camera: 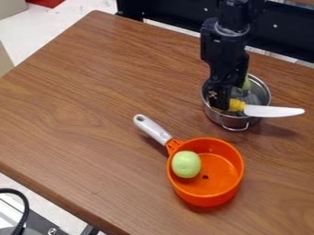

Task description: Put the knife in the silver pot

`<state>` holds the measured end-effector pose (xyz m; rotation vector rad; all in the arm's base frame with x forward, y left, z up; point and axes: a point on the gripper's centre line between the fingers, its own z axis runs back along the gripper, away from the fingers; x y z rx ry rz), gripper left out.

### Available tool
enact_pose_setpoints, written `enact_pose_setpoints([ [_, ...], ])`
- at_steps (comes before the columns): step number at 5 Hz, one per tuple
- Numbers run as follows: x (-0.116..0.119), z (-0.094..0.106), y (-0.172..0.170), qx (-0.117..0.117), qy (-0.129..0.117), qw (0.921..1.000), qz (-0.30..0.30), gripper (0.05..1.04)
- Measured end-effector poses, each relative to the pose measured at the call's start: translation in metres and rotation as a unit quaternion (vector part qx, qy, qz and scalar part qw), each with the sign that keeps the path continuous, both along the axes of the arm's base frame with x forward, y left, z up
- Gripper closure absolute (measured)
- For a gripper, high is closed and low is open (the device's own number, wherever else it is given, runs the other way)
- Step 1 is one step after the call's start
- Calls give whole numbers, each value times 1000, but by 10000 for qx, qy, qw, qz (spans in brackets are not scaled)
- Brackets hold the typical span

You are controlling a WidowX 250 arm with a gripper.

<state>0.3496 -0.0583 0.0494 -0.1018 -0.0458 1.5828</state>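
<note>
The black robot arm (222,55) is made up of blocky, angular segments. Near its upper part, a rounded joint is edged by a curved, pale grey band (233,32) — a glossy line against the dark casing. Beside it, a squared black housing (211,45) is seen. The black, jagged-outlined gripper (226,103) is dotted with small, pale tan markings (213,94) — their exact shapes cannot be made out.

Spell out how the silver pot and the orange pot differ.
The silver pot is bare metal, while the orange pot is brightly coloured. The orange pot has a long, pale handle; the silver pot shows a small wire loop on its side.

Both are round and open-topped, and stand upright on the wooden table.
</note>
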Motion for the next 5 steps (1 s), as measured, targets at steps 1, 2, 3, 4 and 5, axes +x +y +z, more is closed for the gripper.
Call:
enact_pose_setpoints([
  [1, -1, 0, 3, 2, 38, 10000, 11, 85],
  [2, -2, 0, 9, 35, 94, 9999, 6, 85],
  [3, -2, 13, 18, 145, 17, 9999, -42, 85],
  [4, 1, 27, 22, 152, 55, 9998, -76, 85],
  [5, 1, 41, 26, 156, -31, 9998, -143, 85],
])
